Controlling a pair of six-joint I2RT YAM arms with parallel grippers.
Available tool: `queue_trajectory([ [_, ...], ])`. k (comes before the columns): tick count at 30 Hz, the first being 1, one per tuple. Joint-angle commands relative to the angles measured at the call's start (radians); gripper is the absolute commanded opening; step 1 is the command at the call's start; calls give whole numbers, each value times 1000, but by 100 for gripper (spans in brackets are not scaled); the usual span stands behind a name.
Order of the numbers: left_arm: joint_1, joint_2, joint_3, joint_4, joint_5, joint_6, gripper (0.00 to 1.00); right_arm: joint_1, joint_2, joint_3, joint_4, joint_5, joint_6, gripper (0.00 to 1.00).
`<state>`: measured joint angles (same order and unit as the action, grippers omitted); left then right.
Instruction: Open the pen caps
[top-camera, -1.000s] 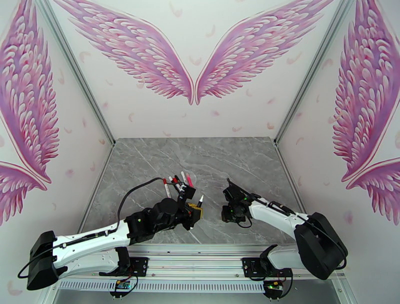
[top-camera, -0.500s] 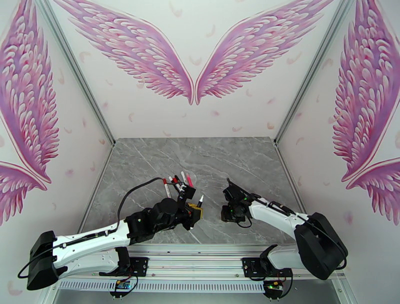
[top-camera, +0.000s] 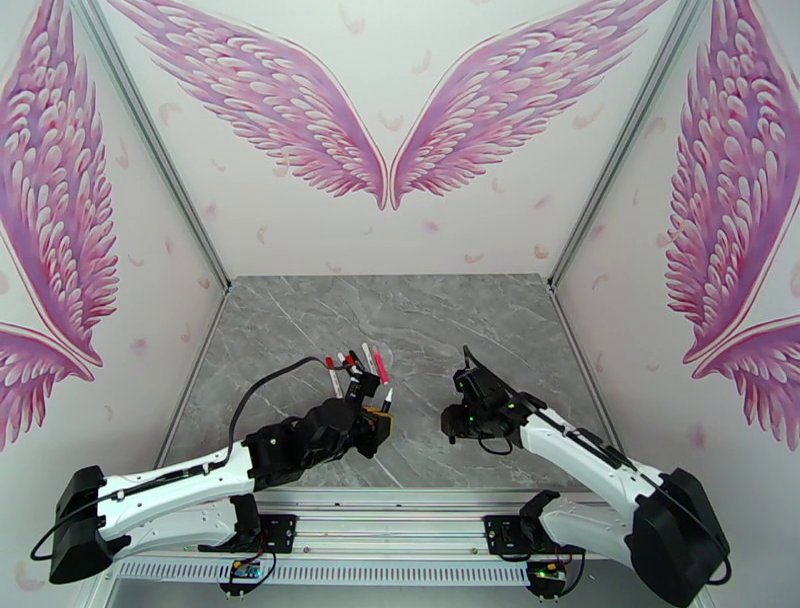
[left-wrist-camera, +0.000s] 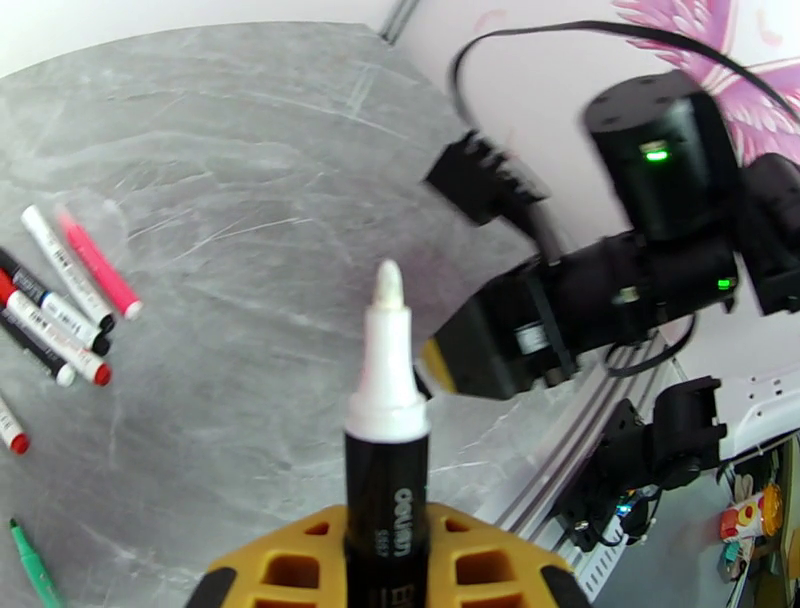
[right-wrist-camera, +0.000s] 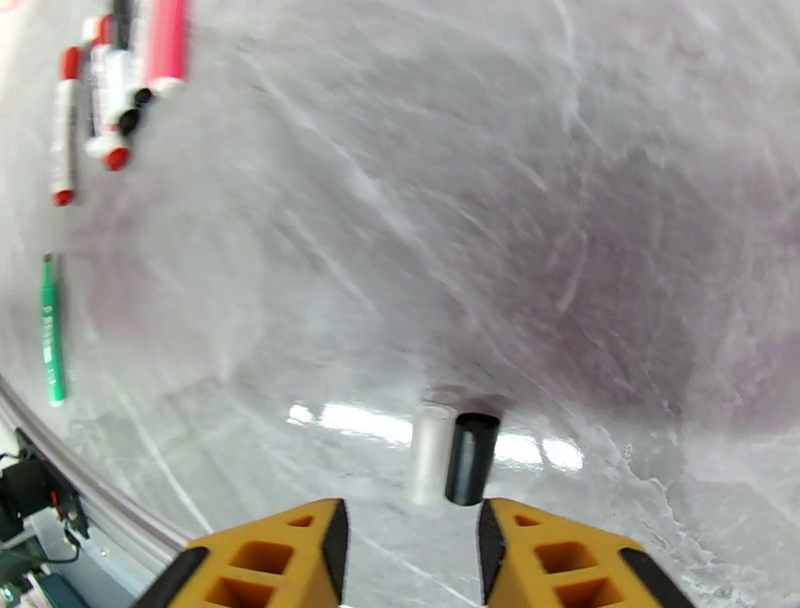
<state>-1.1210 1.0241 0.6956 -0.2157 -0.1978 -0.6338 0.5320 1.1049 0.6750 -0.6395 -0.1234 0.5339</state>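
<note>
1. Left gripper (left-wrist-camera: 386, 560), lower centre of the left wrist view: yellow fingers are clamped on the barrel of a black marker pen (left-wrist-camera: 386, 490). The pen stands upright, white nib bare, cap off.
2. Right gripper (right-wrist-camera: 408, 545), bottom of the right wrist view: fingers apart, nothing between them. Just ahead, a black cap (right-wrist-camera: 471, 457) and a whitish cap (right-wrist-camera: 432, 452) sit side by side on the table, touching.
3. Loose pens (left-wrist-camera: 62, 300) fan out at the left edge, showing red, black and pink ends. A green pen (left-wrist-camera: 30, 565) lies apart in the lower left corner. In the top view the bunch lies just beyond the left gripper.
4. Handling, my reading: the pens are light, stiff, smooth plastic and round, so liable to roll or twist in a grip. The caps are tiny and friction-fit, likely to come off with a jerk. Hold the barrel mid-length, pinch the cap near its end and pull straight along the axis.
5. Surface: grey marble-pattern tabletop (top-camera: 450, 310), glossy with a glare streak. Probably slick, so caps may skid.
6. Room: white walls (top-camera: 390, 230) with pink wing murals and metal corner posts.
</note>
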Motion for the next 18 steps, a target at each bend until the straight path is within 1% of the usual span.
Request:
queue_trajectory([
  [1, 0, -26, -35, -130, -98, -63, 0, -2, -83, 25, 6, -47, -22, 52],
  [4, -5, -7, -44, -201, -143, -92, 0, 23, -152, 19, 39, -82, -8, 63],
  [5, -6, 3, -44, -227, -158, -103, 0, 39, -176, 15, 49, -80, 6, 68],
  [10, -6, 58, -40, -325, -229, -160, 0, 114, -270, -6, 118, -67, 66, 83],
  [14, 15, 103, -59, -326, -247, -177, 0, 175, -298, -11, 149, -48, 78, 99],
  [18, 54, 160, -75, -297, -236, -167, 0, 226, -295, -29, 209, -63, 88, 99],
])
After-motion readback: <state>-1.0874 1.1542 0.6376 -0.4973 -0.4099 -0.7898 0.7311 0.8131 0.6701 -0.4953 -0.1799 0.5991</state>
